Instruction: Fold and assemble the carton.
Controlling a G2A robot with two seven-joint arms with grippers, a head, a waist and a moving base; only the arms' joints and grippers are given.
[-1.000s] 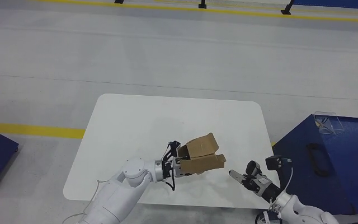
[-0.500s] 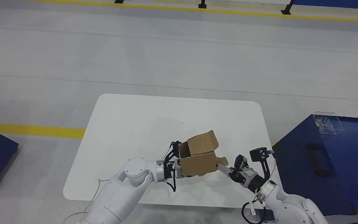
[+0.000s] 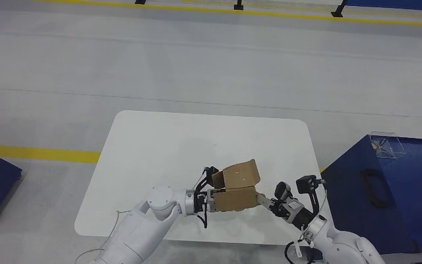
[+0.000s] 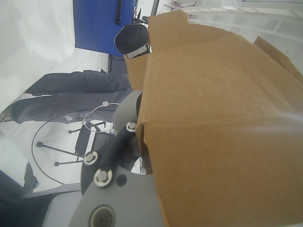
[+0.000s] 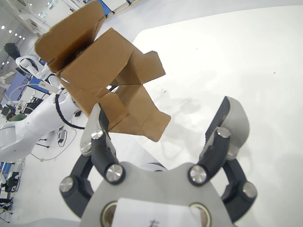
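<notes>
Black ribbed fingers (image 5: 214,124) of the right gripper (image 5: 162,115) stand spread wide, one resting against a lower flap (image 5: 114,109) of the brown cardboard carton (image 5: 94,62), the other well apart from it. At the carton's opposite end the left gripper (image 3: 212,197) has its fingers pinched on the board and holds the half-folded box in the air, several flaps hanging open, just above the near part of the white desk (image 3: 165,145). A blue cabinet (image 3: 376,191) stands beside the desk on the right arm's side.
</notes>
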